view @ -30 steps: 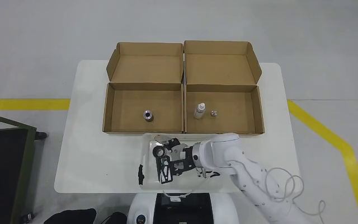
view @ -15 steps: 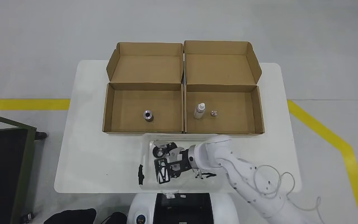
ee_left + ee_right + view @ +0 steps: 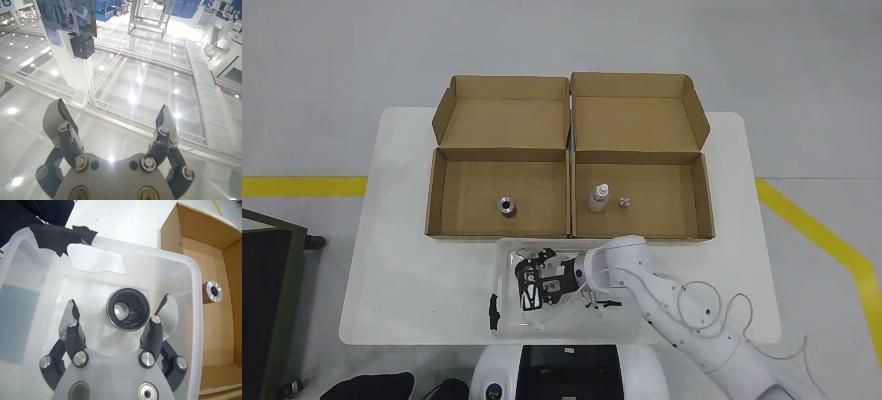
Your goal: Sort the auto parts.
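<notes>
Right gripper (image 3: 119,299) spread wide inside translucent plastic bin (image 3: 194,279). Serrated fingers flank one upright hollow black sleeve (image 3: 128,311) with steel rim, gaps both sides. Bin wall near one finger. Left gripper (image 3: 112,105) wide, holding nothing, facing ceiling. White tabletop (image 3: 402,280) carries two cardboard boxes: left box (image 3: 467,205) holds one metal cylinder (image 3: 505,205); right box (image 3: 667,205) holds two parts, white bottle-shaped piece (image 3: 598,197) and small metal piece (image 3: 624,201).

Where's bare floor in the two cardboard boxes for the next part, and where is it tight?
Left box: bare floor on both sides of the metal cylinder. Right box: bare from the small part to the outer side wall; the white part crowds the shared wall. Tightest is the clear bin, where the open right gripper straddles the black sleeve.
</notes>
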Robot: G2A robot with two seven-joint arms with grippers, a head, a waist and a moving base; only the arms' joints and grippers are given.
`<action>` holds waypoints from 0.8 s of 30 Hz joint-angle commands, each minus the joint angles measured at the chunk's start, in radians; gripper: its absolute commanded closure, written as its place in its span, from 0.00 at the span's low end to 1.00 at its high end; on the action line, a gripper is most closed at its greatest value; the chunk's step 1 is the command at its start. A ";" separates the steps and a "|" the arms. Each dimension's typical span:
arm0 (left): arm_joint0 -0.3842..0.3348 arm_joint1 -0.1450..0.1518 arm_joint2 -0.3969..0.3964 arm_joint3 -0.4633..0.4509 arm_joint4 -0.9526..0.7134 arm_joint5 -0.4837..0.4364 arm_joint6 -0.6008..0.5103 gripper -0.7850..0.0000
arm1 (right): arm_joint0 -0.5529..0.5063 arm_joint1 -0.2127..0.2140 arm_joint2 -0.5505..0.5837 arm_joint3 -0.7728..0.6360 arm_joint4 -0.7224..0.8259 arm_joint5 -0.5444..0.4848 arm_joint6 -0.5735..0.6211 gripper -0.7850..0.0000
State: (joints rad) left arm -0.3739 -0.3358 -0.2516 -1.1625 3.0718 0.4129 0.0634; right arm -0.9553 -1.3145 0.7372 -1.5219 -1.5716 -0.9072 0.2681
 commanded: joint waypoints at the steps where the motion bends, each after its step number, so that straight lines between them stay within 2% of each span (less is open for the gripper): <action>1: 0.000 0.000 0.000 0.000 0.000 0.000 0.000 0.00 | 0.003 -0.001 -0.001 0.009 0.005 0.002 -0.010 0.17; 3: 0.000 0.000 0.000 0.000 0.000 0.000 0.000 0.00 | 0.005 -0.002 -0.003 0.016 0.008 0.007 -0.021 0.22; 4: 0.000 0.000 0.000 0.000 0.000 0.000 0.000 0.00 | 0.007 -0.002 -0.004 0.022 0.008 0.009 -0.026 0.35; 5: 0.000 0.000 0.000 0.000 0.000 0.000 0.000 0.00 | 0.008 -0.003 -0.005 0.027 0.010 0.012 -0.032 0.39; 6: 0.000 0.000 0.000 0.000 0.000 0.000 0.000 0.00 | 0.010 -0.004 -0.008 0.033 0.010 0.014 -0.036 0.48; 13: 0.000 0.000 0.000 0.000 0.000 0.000 0.000 0.00 | 0.023 -0.009 -0.016 0.053 0.018 0.024 -0.054 0.61; 15: 0.000 0.000 0.000 0.000 0.000 0.000 0.000 0.00 | 0.025 -0.009 -0.015 0.054 0.022 0.024 -0.056 0.69; 20: 0.000 0.000 0.000 0.000 0.000 0.000 0.000 0.00 | 0.023 -0.006 -0.006 0.038 0.041 0.005 -0.067 1.00; 24: 0.000 0.000 0.000 0.000 0.000 0.000 0.000 0.00 | 0.015 0.001 0.011 0.010 0.055 -0.013 -0.055 1.00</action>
State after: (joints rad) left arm -0.3739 -0.3358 -0.2516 -1.1625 3.0718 0.4129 0.0634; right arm -0.9380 -1.3154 0.7431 -1.5051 -1.5200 -0.9161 0.2091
